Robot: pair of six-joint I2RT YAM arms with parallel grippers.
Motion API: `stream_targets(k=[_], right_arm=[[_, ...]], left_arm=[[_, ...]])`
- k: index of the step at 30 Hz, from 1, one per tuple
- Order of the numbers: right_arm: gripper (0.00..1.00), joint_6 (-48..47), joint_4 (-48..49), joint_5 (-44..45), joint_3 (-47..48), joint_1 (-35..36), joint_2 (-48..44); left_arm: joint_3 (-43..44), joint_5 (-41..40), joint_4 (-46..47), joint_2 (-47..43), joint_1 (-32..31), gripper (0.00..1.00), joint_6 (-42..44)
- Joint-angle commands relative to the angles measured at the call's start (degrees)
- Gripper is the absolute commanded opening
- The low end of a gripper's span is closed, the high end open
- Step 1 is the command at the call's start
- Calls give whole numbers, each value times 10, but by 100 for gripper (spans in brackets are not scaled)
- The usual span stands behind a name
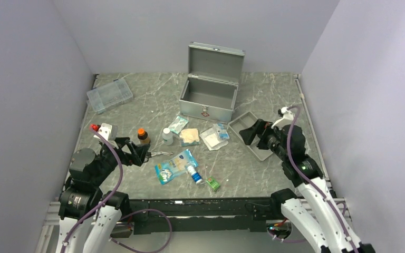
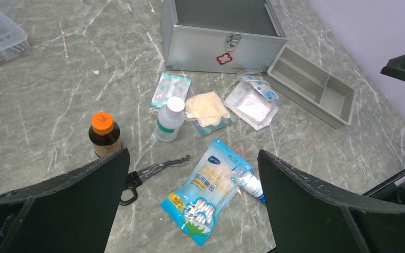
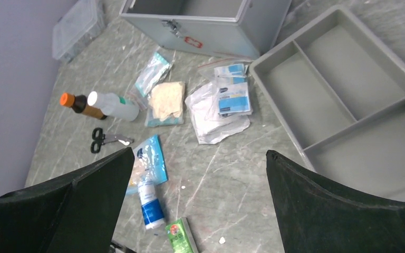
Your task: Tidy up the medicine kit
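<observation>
1. Top external view: the medicine kit (image 1: 206,110) stood at the upper centre of the frame on the marbled table (image 1: 137,110), with its lid raised upright. A clear compartment box (image 1: 109,95) lay at upper left, well apart from it. A grey divided tray (image 1: 242,121) lay just below and right of the kit's front. The left gripper (image 1: 140,153) hung at lower left with its jaws spread wide and nothing held, near a pair of scissors (image 1: 162,154). The right gripper (image 1: 248,132), equally wide and empty, hovered over the tray at right of centre. Loose supplies lay scattered below the kit, between the two arms.

2. Left wrist view: the dark fingers (image 2: 74,205) filled both lower corners, far apart. The kit sat at top centre, its latch and red-and-white label facing the camera. A brown bottle (image 2: 104,136) with an orange cap stood upright at left of centre. A white bottle (image 2: 169,121) stood to its right, beside a beige packet (image 2: 206,110). The scissors lay below the brown bottle. A blue swab packet (image 2: 211,190) lay at lower centre, with a tube (image 2: 250,185) against its right edge.

3. Right wrist view: the fingers again stood wide apart in the lower corners. The tray, with three compartments, filled the upper right. The kit was cut off by the top edge. A white pouch (image 3: 219,110) carrying blue sachets lay left of the tray. A small green box (image 3: 182,235) lay at bottom centre, just below the tube.
</observation>
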Motion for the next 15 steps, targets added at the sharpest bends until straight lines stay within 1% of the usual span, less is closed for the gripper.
stream_targets(k=[1,6,10,15], right_arm=[[99,6,86,32,13,52,53],[98,-9,108,103,54,116,126],[98,-10,128,131,93,145,193],[98,-14,136,166,166,183,285]], left_arm=[[1,-10,1,-2,3,99,-10],[1,-14,0,-2,3,99,-10],[1,-13,1,-1,3,99,-10],[1,-12,0,0,3,99,-9]])
